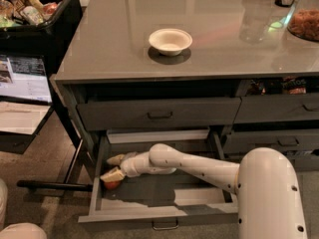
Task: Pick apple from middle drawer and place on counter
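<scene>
The middle drawer (159, 214) is pulled out at the bottom of the view. The small red apple (112, 185) lies on the drawer floor by the left wall. My gripper (110, 167) reaches into the drawer from the right and is open. One cream fingertip (115, 159) sits toward the back. The other fingertip (113, 175) rests just over the apple's top. The apple is not between the fingers. The glossy grey counter (114, 49) spans the top of the view.
A cream-white bowl (170, 40) stands on the counter. A clear cup (255, 21) and a bowl of snacks (305, 24) stand at the back right. A black bin of packets (35, 14) stands left of the cabinet. My white arm housing (271, 193) fills the lower right.
</scene>
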Available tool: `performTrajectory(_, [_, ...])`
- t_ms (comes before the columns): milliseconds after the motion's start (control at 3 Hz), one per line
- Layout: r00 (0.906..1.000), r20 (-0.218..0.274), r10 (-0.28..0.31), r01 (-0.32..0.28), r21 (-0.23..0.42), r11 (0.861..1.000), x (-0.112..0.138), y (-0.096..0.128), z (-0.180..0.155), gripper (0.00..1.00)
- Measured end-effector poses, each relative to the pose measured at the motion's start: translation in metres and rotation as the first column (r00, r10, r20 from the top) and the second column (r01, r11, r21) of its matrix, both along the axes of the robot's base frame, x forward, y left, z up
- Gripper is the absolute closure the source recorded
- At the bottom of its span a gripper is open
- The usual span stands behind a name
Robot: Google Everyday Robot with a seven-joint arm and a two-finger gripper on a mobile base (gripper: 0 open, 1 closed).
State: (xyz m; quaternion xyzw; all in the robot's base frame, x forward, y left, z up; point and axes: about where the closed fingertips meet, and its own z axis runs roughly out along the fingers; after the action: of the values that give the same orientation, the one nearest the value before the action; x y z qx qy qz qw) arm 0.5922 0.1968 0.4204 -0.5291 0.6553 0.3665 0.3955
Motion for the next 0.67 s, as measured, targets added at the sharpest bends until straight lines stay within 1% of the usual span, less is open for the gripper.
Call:
performTrajectory(333, [0.9994, 0.017, 0.031, -0.029, -0.069, 0.997, 0.001, -0.013, -0.012, 0.00])
performTrajectory(667, [0.9982, 0.025, 0.054, -0.051, -0.110, 0.993, -0.001, -0.024, -0.023, 0.00])
